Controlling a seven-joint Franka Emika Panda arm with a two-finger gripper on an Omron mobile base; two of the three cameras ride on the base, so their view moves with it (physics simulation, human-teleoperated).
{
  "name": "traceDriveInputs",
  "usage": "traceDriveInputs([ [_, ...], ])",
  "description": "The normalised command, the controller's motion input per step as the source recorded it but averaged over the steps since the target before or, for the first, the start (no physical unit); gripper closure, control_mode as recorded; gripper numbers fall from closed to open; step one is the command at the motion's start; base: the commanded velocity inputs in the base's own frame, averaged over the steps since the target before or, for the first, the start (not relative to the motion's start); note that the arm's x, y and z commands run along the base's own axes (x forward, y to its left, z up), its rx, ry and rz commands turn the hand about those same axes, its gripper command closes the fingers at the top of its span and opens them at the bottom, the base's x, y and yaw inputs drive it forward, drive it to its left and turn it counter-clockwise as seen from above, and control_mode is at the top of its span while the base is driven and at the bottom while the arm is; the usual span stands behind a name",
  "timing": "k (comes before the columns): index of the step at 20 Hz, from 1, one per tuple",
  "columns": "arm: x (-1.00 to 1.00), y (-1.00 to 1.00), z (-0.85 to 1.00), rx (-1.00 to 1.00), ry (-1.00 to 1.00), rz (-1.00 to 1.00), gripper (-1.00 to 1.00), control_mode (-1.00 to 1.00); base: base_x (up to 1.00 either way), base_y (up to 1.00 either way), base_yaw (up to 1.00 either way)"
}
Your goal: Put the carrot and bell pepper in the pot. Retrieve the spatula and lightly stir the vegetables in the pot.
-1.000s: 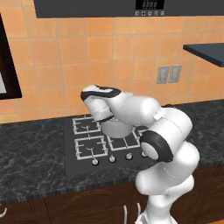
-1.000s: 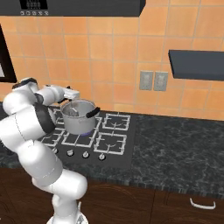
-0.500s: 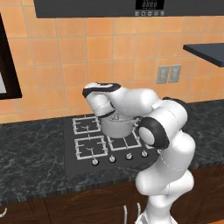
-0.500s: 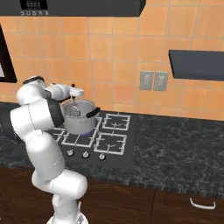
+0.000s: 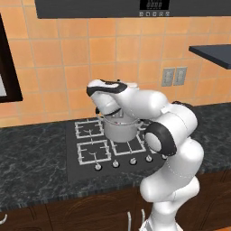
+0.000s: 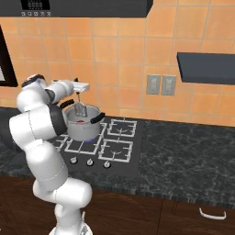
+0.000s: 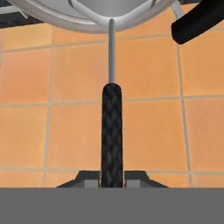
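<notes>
A: Which step?
B: Stirring. The fingers [image 7: 112,183] clamp the spatula [image 6: 81,109], blade hanging in the pot [image 6: 82,123] at the stove's middle burner.
A: Next?
B: Probably gentle sweeps through the red bell pepper [image 6: 81,121].

Spatula [image 6: 81,108] blade in pot [image 6: 82,124] on stove [image 6: 117,142].

The pot [image 6: 82,123], round, silvery steel with 2 black side handles, stands upright on the cooktop's [image 6: 120,147] middle burner. The spatula [image 6: 81,107] hangs upright over the pot, dark handle up, pale slotted blade down inside the rim. A small red patch, the bell pepper [image 6: 80,121], shows inside the pot below the blade.
</notes>
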Motion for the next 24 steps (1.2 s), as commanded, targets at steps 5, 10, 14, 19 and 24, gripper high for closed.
traceDriveInputs([
  [5,-0.11,0.05,-0.01,0.22,0.22,-0.08,1.0,-1.0,0.0,0.0,0.0],
  [10,-0.24,0.0,-0.13,0.08,0.08,-0.1,1.0,-1.0,0.0,0.0,0.0],
  [14,0.02,0.0,-0.84,-0.02,0.01,-0.11,1.0,-1.0,0.0,0.0,0.0],
  [19,0.12,0.0,-0.96,-0.14,-0.22,-0.08,1.0,-1.0,0.0,0.0,0.0],
  [24,0.0,0.03,-0.97,-0.22,-0.45,-0.04,1.0,-1.0,0.0,0.0,0.0],
])
